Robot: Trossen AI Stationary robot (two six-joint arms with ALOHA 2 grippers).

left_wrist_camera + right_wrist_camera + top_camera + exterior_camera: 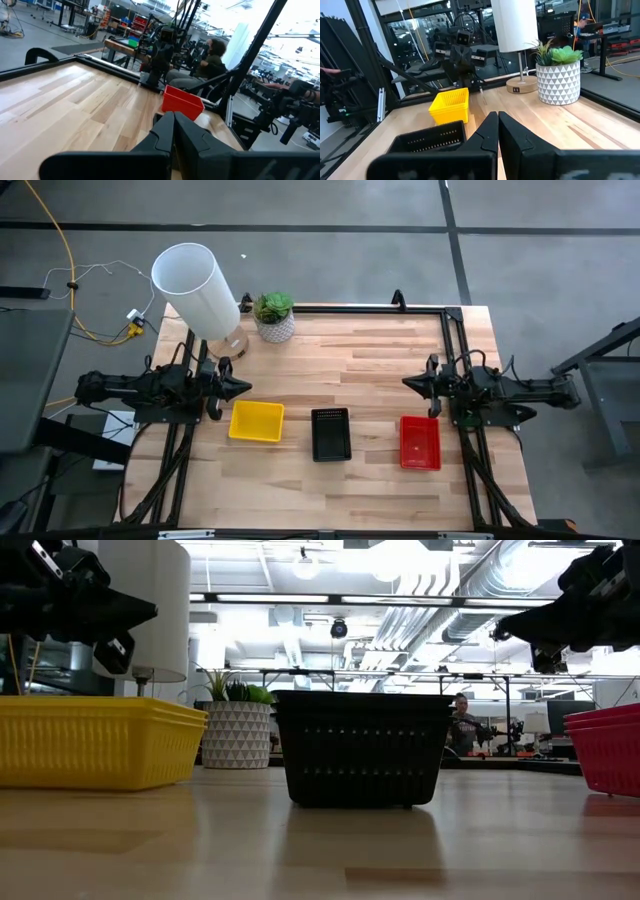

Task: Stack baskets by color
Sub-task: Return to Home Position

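Three baskets stand in a row on the wooden table, each flat on its bottom: a yellow basket (256, 421) at the left, a black basket (330, 433) in the middle, a red basket (420, 442) at the right. The low view shows the yellow basket (95, 740), the black basket (360, 748) and the red basket (606, 748) as layered rims. My left gripper (243, 387) hovers shut above the table's left side, just beyond the yellow basket. My right gripper (408, 383) hovers shut at the right side, beyond the red basket. Both point level toward the table's middle.
A tall white cylinder (197, 288) on a wooden base and a white pot with a green plant (273, 316) stand at the far left. Black frame rails (455, 340) run along the table's far and right edges. People sit at benches in the room beyond (207, 57).
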